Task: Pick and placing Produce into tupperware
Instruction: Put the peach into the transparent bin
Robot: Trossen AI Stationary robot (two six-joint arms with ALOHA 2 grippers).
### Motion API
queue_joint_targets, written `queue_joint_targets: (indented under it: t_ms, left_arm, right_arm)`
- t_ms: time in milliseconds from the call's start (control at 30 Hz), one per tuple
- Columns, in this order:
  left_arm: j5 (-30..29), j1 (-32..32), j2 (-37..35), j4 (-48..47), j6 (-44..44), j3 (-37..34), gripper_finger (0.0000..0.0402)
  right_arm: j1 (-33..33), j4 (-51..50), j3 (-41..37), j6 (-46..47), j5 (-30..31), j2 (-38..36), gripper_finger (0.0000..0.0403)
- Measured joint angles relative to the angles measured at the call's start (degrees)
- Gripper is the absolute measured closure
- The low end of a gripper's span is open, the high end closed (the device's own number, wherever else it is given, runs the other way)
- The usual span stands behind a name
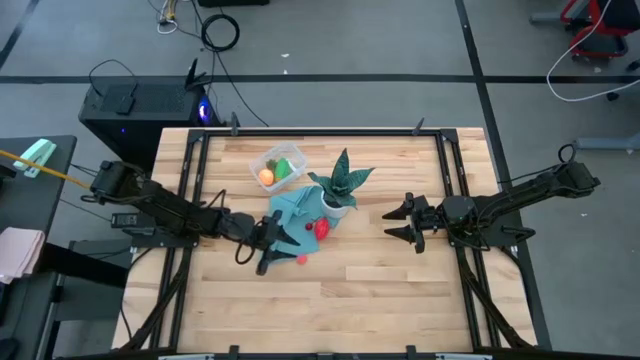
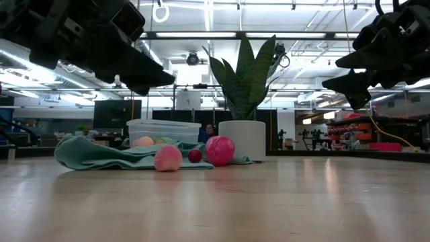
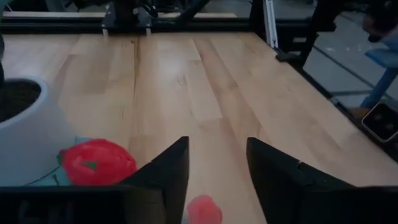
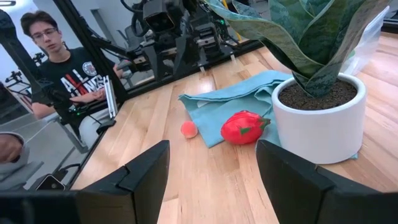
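The left gripper (image 1: 272,243) hangs above the table at the 8 o'clock side of the white-potted spiky green plant (image 1: 338,190), over the near edge of the crumpled teal cloth (image 1: 293,212). Its two dark fingers (image 3: 166,171) stand apart and hold nothing. In the left wrist view, the tiny pinkish-red toy fruit (image 3: 204,210) lies on the bare wood just below the gap between the fingers, and the larger red toy fruit (image 3: 97,162) lies beside the pot.

The right gripper (image 1: 403,221) hovers at the 3 o'clock side of the plant, well apart from the pot, with its fingers (image 4: 149,171) spread and empty.

The small clear plastic tupperware container (image 1: 279,165) sits at the 10 o'clock side of the plant, near the far edge of the light wooden table (image 1: 360,290). It contains the round orange toy fruit (image 1: 266,177) and the round green toy fruit (image 1: 284,169), which lie side by side.

The larger red toy fruit rests on the cloth edge at the 7 o'clock side of the pot, just beside it. The tiny pinkish-red toy fruit lies on the table at the 7 o'clock side of the red fruit, apart from the cloth.

A seated person (image 4: 68,68) appears beyond the table in the right wrist view.
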Motion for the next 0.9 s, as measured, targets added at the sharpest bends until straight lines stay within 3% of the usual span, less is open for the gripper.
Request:
queue_joint_targets:
  t_ms: [267,900]
  left_arm:
    - [-0.02,0.09,4.53,-0.13,-0.71,0.02,0.0172]
    - [-0.02,0.13,14.89,-0.10,0.32,3.57,0.0132]
  right_arm:
    - [-0.01,0.01,0.00,0.11,0.00,0.02,0.0157]
    - [0.00,0.03,0.00,0.10,0.00,0.00,0.0157]
